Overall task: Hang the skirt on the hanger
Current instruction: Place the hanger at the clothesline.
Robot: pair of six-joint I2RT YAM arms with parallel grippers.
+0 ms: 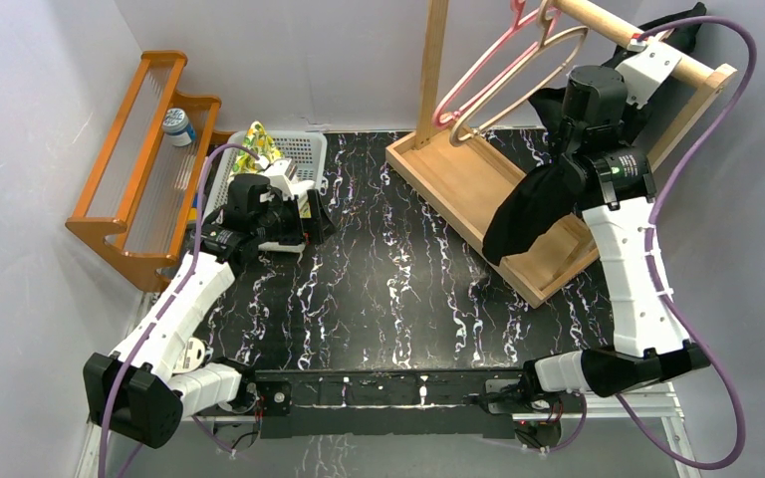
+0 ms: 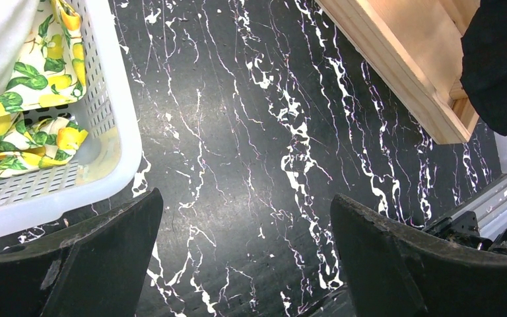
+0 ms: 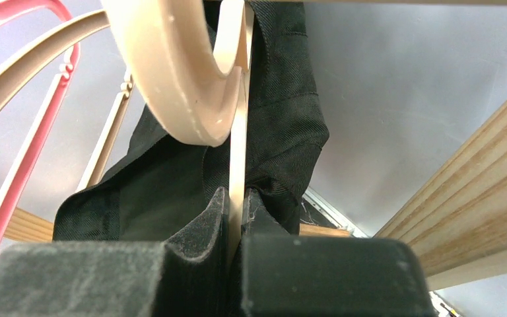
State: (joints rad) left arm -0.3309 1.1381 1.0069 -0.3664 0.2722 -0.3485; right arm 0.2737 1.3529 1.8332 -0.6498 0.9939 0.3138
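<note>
Between the right gripper's (image 3: 234,221) jaws sits the hanger (image 3: 237,148) (skirt (image 3: 284,125) draped behind).

Left arm low with fingers apart, right arm raised and clamped.

The left arm (image 1: 184,304) reaches forward from its base at the near edge, with its wrist held low over the tabletop (image 2: 237,132). The left gripper (image 2: 247,254) faces down at the tabletop, and its two dark fingers (image 2: 99,264) are spread wide with nothing between them. The right arm (image 1: 633,274) rises steeply from its base, bends at the elbow and carries its wrist high at the far right. The right gripper (image 3: 236,214) points nearly horizontally. Its padded fingers (image 3: 195,241) are pressed together on the thin beige bar of the hanger (image 3: 237,132), which runs up from between them.
</note>
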